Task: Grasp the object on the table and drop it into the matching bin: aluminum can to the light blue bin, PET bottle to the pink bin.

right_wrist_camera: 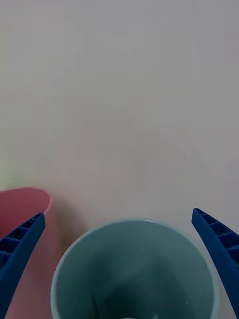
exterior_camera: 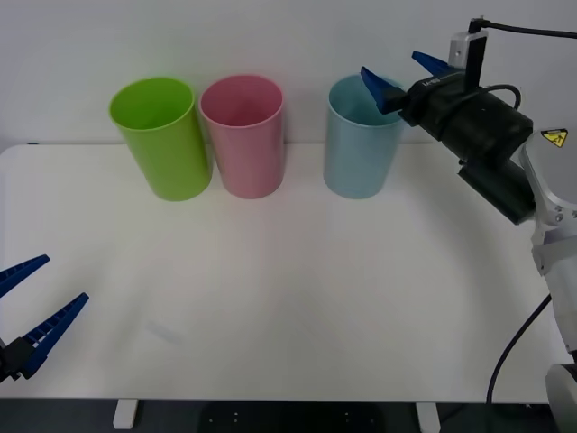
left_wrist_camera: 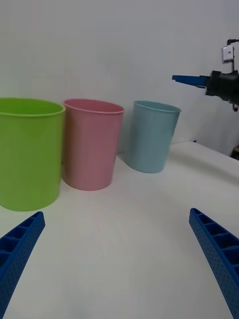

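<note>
**A:** What is on the table (exterior_camera: 297,298)?

**B:** A wide white tabletop with three tall cup-shaped bins standing upright in a row along its far edge. From the robot's left: a lime green bin (exterior_camera: 160,135), the pink bin (exterior_camera: 243,133) just beside it, nearly touching, then a gap, then the light blue bin (exterior_camera: 361,149).

**A:** Where is the right gripper (exterior_camera: 403,77)?

**B:** Raised above the light blue bin, over the right part of its rim. Its two blue ribbed fingers are spread apart with nothing between them. In the right wrist view the bin's round mouth (right_wrist_camera: 134,271) sits between the two fingers (right_wrist_camera: 218,244), and the pink bin's rim (right_wrist_camera: 25,199) shows off to one side.

**A:** And the can?

**B:** I cannot see it. It may lie inside the light blue bin, but the visible part of the interior does not show it clearly.

**A:** The left gripper (exterior_camera: 27,307)?

**B:** Raised over the near left corner of the table, well apart from the bins, fingers splayed and holding nothing. Its wrist view faces all three bins and the right gripper (left_wrist_camera: 191,79) above the light blue bin (left_wrist_camera: 152,137).
</note>
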Motion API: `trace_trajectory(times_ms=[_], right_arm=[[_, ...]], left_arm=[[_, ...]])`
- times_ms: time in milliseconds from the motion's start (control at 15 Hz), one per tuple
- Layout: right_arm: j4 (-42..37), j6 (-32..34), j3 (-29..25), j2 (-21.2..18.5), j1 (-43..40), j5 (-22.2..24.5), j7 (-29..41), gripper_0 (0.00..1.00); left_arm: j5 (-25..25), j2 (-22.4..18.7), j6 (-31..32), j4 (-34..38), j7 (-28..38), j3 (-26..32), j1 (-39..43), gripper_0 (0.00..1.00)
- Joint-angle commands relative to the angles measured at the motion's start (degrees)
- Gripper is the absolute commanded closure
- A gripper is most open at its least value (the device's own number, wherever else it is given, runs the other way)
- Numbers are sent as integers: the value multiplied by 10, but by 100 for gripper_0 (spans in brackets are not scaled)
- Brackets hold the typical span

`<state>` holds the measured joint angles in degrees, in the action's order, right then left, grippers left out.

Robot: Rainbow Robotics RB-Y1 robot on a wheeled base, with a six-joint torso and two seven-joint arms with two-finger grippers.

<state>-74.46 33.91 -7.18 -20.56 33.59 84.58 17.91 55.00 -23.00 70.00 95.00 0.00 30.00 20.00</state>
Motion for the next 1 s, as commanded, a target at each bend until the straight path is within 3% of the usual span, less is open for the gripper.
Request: trace_trajectory(times_ms=[67,600,1000], right_arm=[[-53,70,-39,-4,-50,0,-4,0],[-162,266,-161,-5,-183,-6,-40,0],[-238,285,-181,-14,-308,-68,-119,0]], left_arm=[[0,0,0,0,0,0,0,0],[0,0,0,0,0,0,0,0],[0,0,0,0,0,0,0,0]])
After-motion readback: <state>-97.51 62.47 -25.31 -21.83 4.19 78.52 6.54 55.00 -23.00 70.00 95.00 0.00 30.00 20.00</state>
